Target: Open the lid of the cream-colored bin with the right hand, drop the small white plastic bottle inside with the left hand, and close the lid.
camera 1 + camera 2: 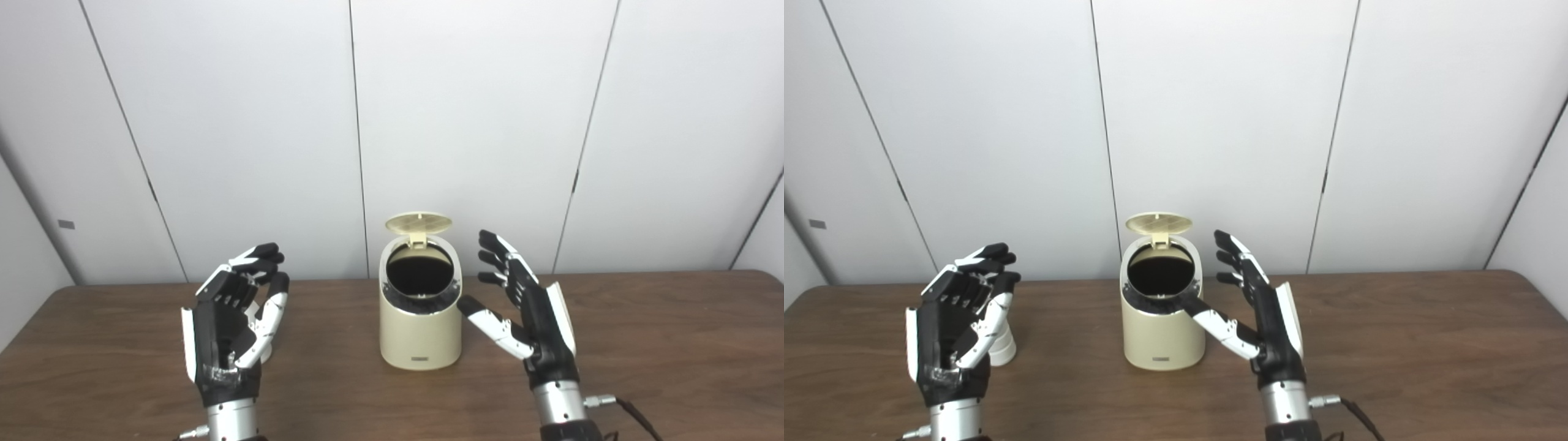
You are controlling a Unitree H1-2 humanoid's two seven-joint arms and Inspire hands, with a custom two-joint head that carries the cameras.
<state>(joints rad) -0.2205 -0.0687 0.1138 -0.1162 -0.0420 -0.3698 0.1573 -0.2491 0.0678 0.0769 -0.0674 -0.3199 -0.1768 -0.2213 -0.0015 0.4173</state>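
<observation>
The cream-colored bin (419, 337) stands at the middle of the brown table. Its round lid (419, 222) is up, tipped back at the rear hinge, and the dark inside shows. My right hand (533, 306) is open just right of the bin, palm toward it, thumb close to the rim and holding nothing. The small white plastic bottle (1002, 350) stands upright on the table left of the bin, mostly hidden behind my left hand (952, 331). That hand has curled, spread fingers beside the bottle and does not grip it.
The wooden table (674, 343) stretches wide on both sides of the bin. White wall panels stand right behind it. A black cable (637, 416) trails from the right wrist over the table's front right.
</observation>
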